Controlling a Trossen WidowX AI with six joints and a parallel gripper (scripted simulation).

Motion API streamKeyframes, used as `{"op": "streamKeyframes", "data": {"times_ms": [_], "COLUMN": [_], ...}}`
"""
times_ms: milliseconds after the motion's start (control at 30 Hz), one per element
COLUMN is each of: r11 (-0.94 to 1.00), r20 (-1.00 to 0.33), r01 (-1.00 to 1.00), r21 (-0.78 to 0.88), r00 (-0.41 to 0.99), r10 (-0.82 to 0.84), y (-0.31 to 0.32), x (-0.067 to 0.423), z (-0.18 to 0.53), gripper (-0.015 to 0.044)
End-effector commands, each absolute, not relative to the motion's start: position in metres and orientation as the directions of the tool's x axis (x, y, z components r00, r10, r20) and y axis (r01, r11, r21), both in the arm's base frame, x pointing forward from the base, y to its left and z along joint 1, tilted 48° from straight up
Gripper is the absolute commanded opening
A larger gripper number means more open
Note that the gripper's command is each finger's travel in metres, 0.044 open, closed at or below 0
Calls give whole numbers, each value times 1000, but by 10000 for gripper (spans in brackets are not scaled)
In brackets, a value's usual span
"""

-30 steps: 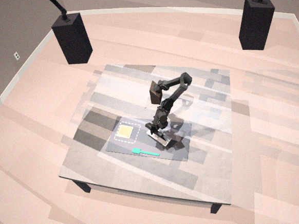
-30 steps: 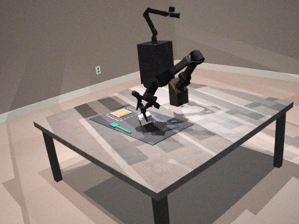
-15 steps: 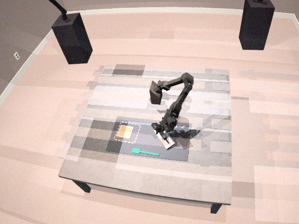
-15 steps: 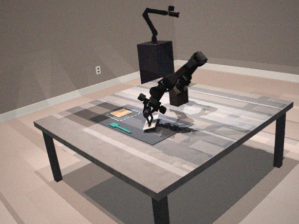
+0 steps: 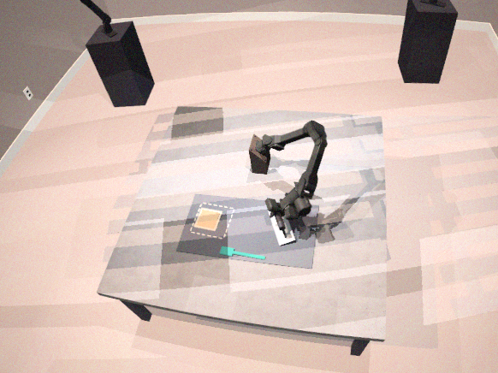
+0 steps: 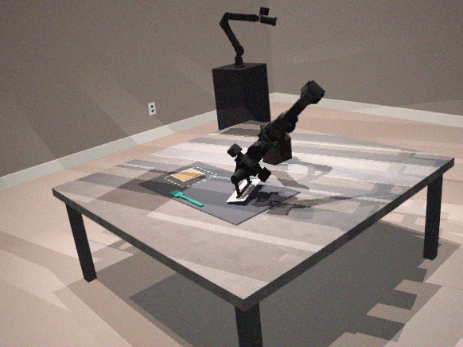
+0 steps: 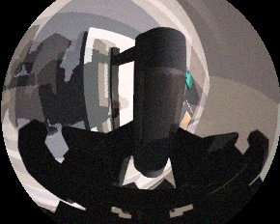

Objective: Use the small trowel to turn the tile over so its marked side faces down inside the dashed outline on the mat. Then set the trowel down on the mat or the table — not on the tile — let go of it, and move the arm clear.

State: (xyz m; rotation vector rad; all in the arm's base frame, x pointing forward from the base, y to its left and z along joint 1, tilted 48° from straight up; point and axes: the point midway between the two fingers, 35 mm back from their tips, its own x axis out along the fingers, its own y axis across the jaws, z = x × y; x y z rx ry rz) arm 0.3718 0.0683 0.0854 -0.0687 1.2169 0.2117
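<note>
An orange-tan tile (image 5: 208, 220) (image 6: 185, 174) lies flat inside the white dashed outline (image 5: 205, 233) on the left part of the dark grey mat (image 5: 252, 235) (image 6: 235, 214). It also shows as an orange sliver in the wrist view (image 7: 186, 121). My gripper (image 5: 280, 223) (image 6: 240, 190) is low over the mat's right part, well to the right of the tile. It is shut on the small trowel's dark handle (image 7: 158, 93). The trowel's white blade (image 5: 286, 237) (image 6: 239, 197) rests on the mat below the fingers.
A teal T-shaped tool (image 5: 241, 254) (image 6: 186, 198) lies on the mat's front edge, below the tile. The arm's base block (image 5: 259, 159) stands mid-table behind the mat. Two dark pedestals (image 5: 120, 64) (image 5: 425, 38) stand on the floor beyond the table.
</note>
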Motion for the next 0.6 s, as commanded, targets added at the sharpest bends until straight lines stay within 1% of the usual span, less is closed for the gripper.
{"op": "streamKeyframes", "data": {"times_ms": [0, 367, 567], "r11": [989, 999, 998], "r20": [-942, -968, -968], "r01": [-147, -25, -18], "r21": [36, -49, -55], "r00": [325, 249, 245], "r10": [82, -41, -49], "y": [73, 89, 90], "x": [368, 338, 336], "z": [103, 134, 136], "gripper": [0, 0, 0]}}
